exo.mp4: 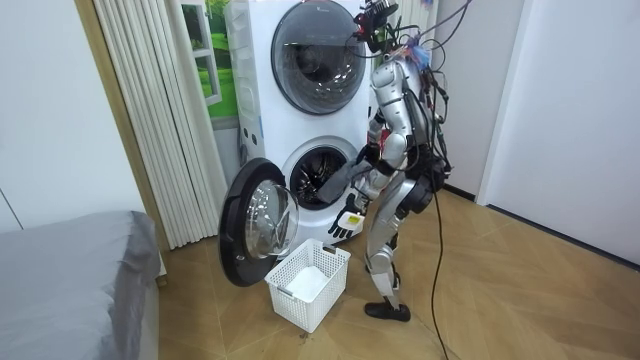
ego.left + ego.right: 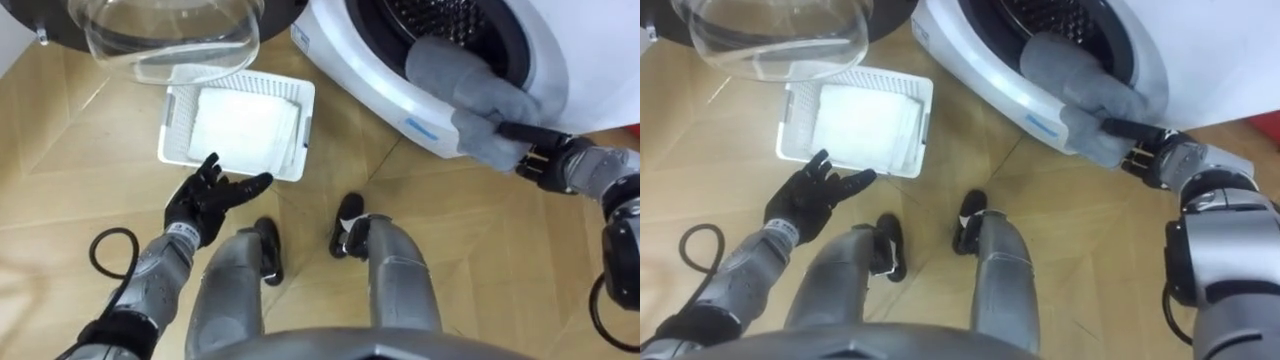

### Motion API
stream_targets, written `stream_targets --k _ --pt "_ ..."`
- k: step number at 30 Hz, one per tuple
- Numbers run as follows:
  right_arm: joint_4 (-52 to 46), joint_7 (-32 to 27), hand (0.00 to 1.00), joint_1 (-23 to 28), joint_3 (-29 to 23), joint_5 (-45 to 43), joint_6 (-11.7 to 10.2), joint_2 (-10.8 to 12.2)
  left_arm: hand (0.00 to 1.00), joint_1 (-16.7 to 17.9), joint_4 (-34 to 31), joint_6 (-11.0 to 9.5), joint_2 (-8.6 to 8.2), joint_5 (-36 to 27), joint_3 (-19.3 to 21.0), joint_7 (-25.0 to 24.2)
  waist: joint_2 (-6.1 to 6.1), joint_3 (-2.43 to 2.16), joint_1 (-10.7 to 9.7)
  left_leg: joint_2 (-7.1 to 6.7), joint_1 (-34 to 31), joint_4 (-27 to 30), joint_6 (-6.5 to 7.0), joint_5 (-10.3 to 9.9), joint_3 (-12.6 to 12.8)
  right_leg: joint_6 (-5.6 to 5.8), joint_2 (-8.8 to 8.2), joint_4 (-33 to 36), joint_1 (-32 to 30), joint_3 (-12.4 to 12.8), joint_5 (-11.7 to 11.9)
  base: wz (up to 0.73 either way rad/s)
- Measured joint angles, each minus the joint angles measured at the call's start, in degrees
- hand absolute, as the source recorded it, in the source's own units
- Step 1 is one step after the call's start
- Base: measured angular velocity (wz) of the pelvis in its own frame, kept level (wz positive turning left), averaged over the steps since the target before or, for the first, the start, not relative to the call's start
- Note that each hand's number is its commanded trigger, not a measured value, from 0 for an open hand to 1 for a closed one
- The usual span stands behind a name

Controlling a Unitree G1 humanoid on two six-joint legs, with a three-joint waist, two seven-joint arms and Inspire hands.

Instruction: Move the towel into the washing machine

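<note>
A grey towel (image 2: pixel 470 85) hangs out of the lower washing machine's round opening (image 2: pixel 515 45), one end in the drum and the other draped over the white rim. My right hand (image 2: pixel 540 160) grips the towel's outer end at the rim, with dark fingers (image 2: pixel 525 130) pinched over the cloth. My left hand (image 2: pixel 210 198) is open, fingers spread, hovering over the floor just in front of the basket. In the room view I stand facing the lower machine, with the grey towel (image 1: pixel 335 180) stretched from the drum to my arm.
A white slatted basket (image 2: pixel 175 120) holding a folded white towel (image 2: pixel 245 122) sits on the wooden floor to my left. The machine's open door, with its clear glass bowl (image 2: pixel 170 40), hangs over the basket's far side. A second machine (image 1: pixel 315 50) is stacked above.
</note>
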Motion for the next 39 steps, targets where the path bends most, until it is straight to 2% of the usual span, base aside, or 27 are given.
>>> stream_targets --k 5,7,9,12,16,18,20,23,26,28,31,36,37,38,39 --pt "0.03 3.7 1.0 0.0 1.94 -0.26 0.0 -1.35 0.0 -0.61 0.46 0.19 0.59 -0.03 -1.61 -0.39 -0.27 0.13 1.47 0.55 -0.16 1.0 0.05 -0.6 0.41 0.29 0.33 -0.11 -0.06 0.29 -0.2 -0.08" --pt "-0.48 4.96 1.0 0.02 3.51 -0.32 0.0 -1.97 0.0 -0.91 0.48 0.76 0.78 -0.06 -2.19 -1.2 -0.26 0.12 2.92 1.3 -0.05 1.12 -0.12 -0.76 1.0 0.35 1.27 -0.43 -0.04 0.87 0.17 -0.2" --pt "-0.57 6.37 1.0 0.05 4.01 -0.3 0.0 -1.97 0.0 -0.88 1.19 1.01 1.05 -0.03 -2.83 -2.49 -0.22 0.11 3.24 1.67 0.24 1.22 -0.25 -0.83 1.28 -0.34 1.67 -0.5 0.15 1.03 0.56 -0.15" --pt "-0.94 8.82 1.0 0.05 4.01 -0.21 -0.03 -1.98 0.0 -1.65 2.91 1.47 1.32 -0.02 -4.32 -4.33 -0.05 0.14 3.79 2.12 0.31 1.49 -0.63 -0.95 1.4 -0.78 2.1 -0.38 0.1 1.11 0.49 -0.09" --pt "-2.6 11.39 1.0 0.03 3.98 1.05 -0.79 -1.95 0.0 -3.17 3.8 1.55 1.08 -0.02 -5.07 -5.68 0.31 0.19 6.18 3.05 0.34 1.49 -1.38 -0.95 1.64 -0.86 3.03 -1.32 0.14 1.45 0.35 -0.07" --pt "-3.06 12.87 1.0 0.15 4.0 2.99 -0.9 -1.74 0.0 -3.17 3.78 1.59 1.15 0.0 -5.27 -5.92 0.67 0.35 6.38 3.19 0.12 1.48 -1.54 -0.94 1.4 -1.04 3.22 -1.41 0.1 1.15 0.35 0.02" --pt "-5.91 13.5 1.0 0.14 4.0 3.93 -1.91 -1.77 0.0 -3.22 3.76 1.69 1.15 0.01 -5.36 -6.69 1.19 0.57 6.43 3.21 0.0 1.4 -1.68 -0.91 1.33 -1.15 3.15 -1.48 -0.02 1.2 0.41 0.0" --pt "-7.7 15.0 1.0 0.13 4.0 5.91 -4.09 -1.77 0.0 -3.58 3.98 2.45 1.16 0.02 -6.48 -6.79 1.85 0.51 7.27 3.15 0.0 1.0 -1.9 -0.79 0.83 -1.81 2.87 -1.71 0.24 0.48 0.54 0.1" --pt "-7.6 16.24 1.0 0.61 4.02 6.48 -5.05 -1.47 0.0 -4.46 6.18 2.81 1.01 -0.04 -7.16 -7.66 2.36 0.43 8.27 3.13 0.12 0.85 -2.05 -0.69 0.04 -2.0 2.89 -2.07 0.96 -0.8 0.44 0.12" --pt "-7.45 16.58 1.0 0.62 4.5 6.52 -5.28 -1.46 0.0 -5.21 6.73 2.9 1.02 -0.01 -8.19 -7.63 2.57 0.42 8.74 2.92 0.14 0.56 -2.08 -0.67 -0.56 -2.02 2.85 -2.18 1.33 -1.65 0.35 0.09" --pt "-7.24 16.24 1.0 0.68 6.27 6.18 -5.75 -1.54 0.0 -5.39 7.15 2.93 1.01 -0.01 -9.49 -7.59 2.65 0.42 8.71 2.87 0.52 0.22 -2.09 -0.66 -0.65 -1.9 2.85 -2.43 1.87 -1.67 0.31 0.01" --pt "-7.38 16.03 1.0 0.67 6.26 6.49 -5.78 -1.3 0.0 -5.55 7.15 2.93 0.62 -0.07 -9.78 -7.46 2.94 0.44 8.92 2.93 1.06 -0.1 -2.13 -0.66 -0.55 -1.92 2.65 -2.4 2.15 -1.32 0.22 -0.02" --pt "-7.39 15.94 0.6 0.66 6.28 6.65 -5.87 -1.3 0.0 -5.67 7.15 2.91 0.43 -0.11 -9.85 -7.46 2.99 0.43 9.16 2.98 1.24 -0.18 -2.18 -0.64 -0.31 -1.97 2.68 -2.26 2.11 -1.05 0.18 -0.07" --pt "-7.43 15.8 0.0 0.66 6.33 6.88 -6.0 -1.28 0.0 -5.6 7.15 2.92 0.38 -0.11 -9.93 -7.46 2.99 0.44 9.3 3.02 1.35 -0.24 -2.21 -0.62 -0.15 -1.98 2.73 -2.23 2.08 -0.9 0.18 -0.1" --pt "-7.47 15.39 0.0 0.66 7.09 7.81 -6.33 -1.23 0.0 -5.63 7.14 2.9 0.32 -0.11 -10.2 -7.46 3.0 0.45 9.52 3.06 1.7 -0.4 -2.27 -0.59 0.21 -2.04 2.75 -2.19 2.08 -0.62 0.16 -0.1"
